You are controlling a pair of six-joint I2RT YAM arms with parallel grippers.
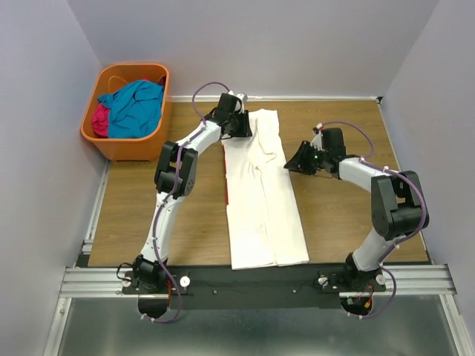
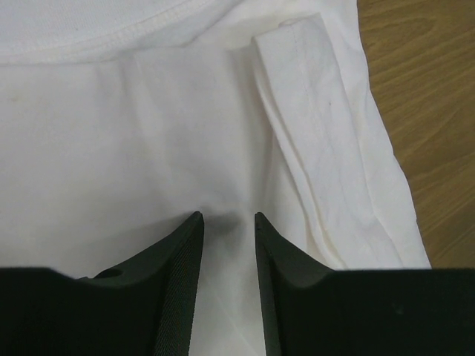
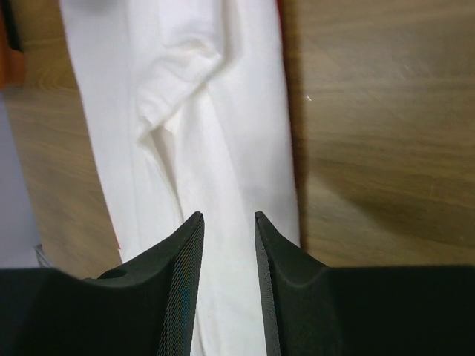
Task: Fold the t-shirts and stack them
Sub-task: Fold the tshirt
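Three t-shirts are in view. Your reference for every position below is the white t-shirt point(image 1: 263, 200), which lies flat on the table point(image 1: 148, 215), folded into one long narrow strip.

Edges:
- The near hem of the white t-shirt reaches the table's near edge, beside the rail point(image 1: 415, 280).
- Its far end stops just short of the back wall.
- A thin red edge point(image 1: 226, 191) shows along its left side.
- In the left wrist view, a folded-in sleeve point(image 2: 312, 111) lies along one side and the collar seam point(image 2: 111, 37) curves across the top.

Open room:
- You have bare wood on both sides of the white t-shirt, running out to the side walls.
- The arms' own links stand over each band.
- The orange basket point(image 1: 111, 148) sits well off to its far left, against the wall.
- The basket holds the teal-blue t-shirt point(image 1: 137, 107) and the magenta t-shirt point(image 1: 100, 119), bunched and touching each other.

Grippers:
- The left gripper point(image 1: 241, 124) is at the far left corner of the white t-shirt, its tips down at the cloth.
- In its wrist view the left gripper point(image 2: 228, 216) has jaws a narrow gap apart, with nothing pinched between them. A small shadowed dimple shows in the cloth at the tips.
- The right gripper point(image 1: 297, 163) sits just beside the white t-shirt's right edge, toward the far end. It is held clear of the cloth.
- In its wrist view the right gripper point(image 3: 228, 216) has jaws equally parted and holds nothing.
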